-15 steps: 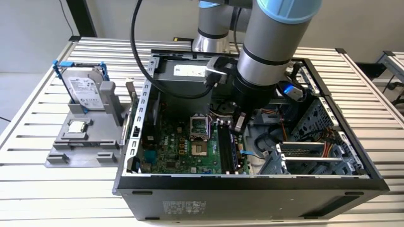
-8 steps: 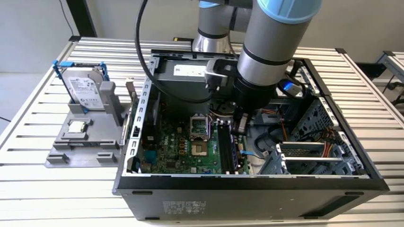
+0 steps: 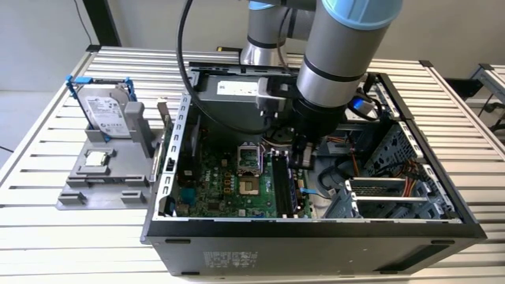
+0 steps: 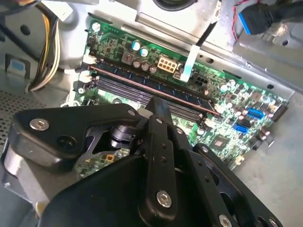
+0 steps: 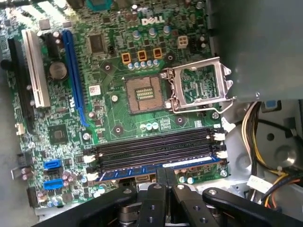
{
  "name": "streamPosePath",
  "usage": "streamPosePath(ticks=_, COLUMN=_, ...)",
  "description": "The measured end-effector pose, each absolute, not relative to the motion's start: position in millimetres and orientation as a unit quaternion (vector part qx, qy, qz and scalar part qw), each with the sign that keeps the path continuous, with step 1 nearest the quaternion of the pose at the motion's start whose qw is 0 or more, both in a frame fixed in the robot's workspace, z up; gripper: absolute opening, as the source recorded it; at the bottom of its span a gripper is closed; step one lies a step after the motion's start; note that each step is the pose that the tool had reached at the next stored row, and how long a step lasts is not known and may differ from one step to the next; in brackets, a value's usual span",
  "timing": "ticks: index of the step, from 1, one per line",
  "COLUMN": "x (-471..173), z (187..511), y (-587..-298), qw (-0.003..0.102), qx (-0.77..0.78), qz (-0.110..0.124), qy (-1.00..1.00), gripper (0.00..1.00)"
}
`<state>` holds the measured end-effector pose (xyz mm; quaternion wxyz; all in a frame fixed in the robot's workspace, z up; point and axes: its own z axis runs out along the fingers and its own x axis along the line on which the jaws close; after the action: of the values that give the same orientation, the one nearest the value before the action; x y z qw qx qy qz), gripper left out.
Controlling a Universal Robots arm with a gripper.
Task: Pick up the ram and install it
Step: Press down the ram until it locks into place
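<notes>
Claw [image 5: 161, 182] fingers sit closed together, pressing on the top edge of the ram [image 5: 156, 169], which stands in the outermost memory slot of the motherboard [image 5: 109, 118]. Both are inside the open computer case [image 3: 316, 231] on the surface [image 3: 47, 236].

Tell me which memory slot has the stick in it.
The slot nearest the gripper, farthest from the processor socket: the ram shows blue there; others look bare.

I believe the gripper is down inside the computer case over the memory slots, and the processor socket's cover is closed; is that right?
Not quite: in the first wrist view the processor socket cover is flipped open. The gripper is indeed inside the computer case, over the memory slots.
</notes>
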<state>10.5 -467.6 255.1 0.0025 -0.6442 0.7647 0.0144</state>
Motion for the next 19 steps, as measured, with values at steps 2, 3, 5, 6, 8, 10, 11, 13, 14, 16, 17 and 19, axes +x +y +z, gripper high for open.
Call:
streamPosePath(ticks=2, x=10.5, z=255.2, y=-467.6, qw=0.003, qx=-0.655, qz=0.015, qy=0.755, gripper=0.00)
streamPosePath(ticks=3, x=10.6, z=255.1, y=-467.6, qw=0.003, qx=-0.660, qz=0.015, qy=0.751, gripper=0.00)
streamPosePath(ticks=5, x=10.6, z=255.2, y=-467.6, qw=0.003, qx=-0.670, qz=0.016, qy=0.742, gripper=0.00)
streamPosePath(ticks=6, x=10.6, z=255.2, y=-467.6, qw=0.003, qx=-0.675, qz=0.016, qy=0.737, gripper=0.00)
streamPosePath(ticks=8, x=10.7, z=255.2, y=-467.6, qw=0.003, qx=-0.685, qz=0.016, qy=0.728, gripper=0.00)
streamPosePath(ticks=10, x=10.7, z=255.2, y=-467.6, qw=0.003, qx=-0.694, qz=0.016, qy=0.720, gripper=0.00)
streamPosePath(ticks=11, x=10.7, z=255.2, y=-467.6, qw=0.003, qx=-0.694, qz=0.016, qy=0.720, gripper=0.00)
streamPosePath(ticks=13, x=11.1, z=255.2, y=-467.6, qw=0.003, qx=-0.694, qz=0.016, qy=0.720, gripper=0.00)
streamPosePath(ticks=14, x=13.4, z=254.9, y=-467.6, qw=0.003, qx=-0.694, qz=0.017, qy=0.720, gripper=0.00)
streamPosePath(ticks=16, x=16.3, z=253.3, y=-467.6, qw=0.003, qx=-0.694, qz=0.017, qy=0.720, gripper=0.00)
streamPosePath(ticks=17, x=16.3, z=251.6, y=-467.6, qw=0.003, qx=-0.694, qz=0.017, qy=0.720, gripper=0.00)
streamPosePath(ticks=19, x=16.3, z=247.9, y=-467.6, qw=0.003, qx=-0.694, qz=0.017, qy=0.720, gripper=0.00)
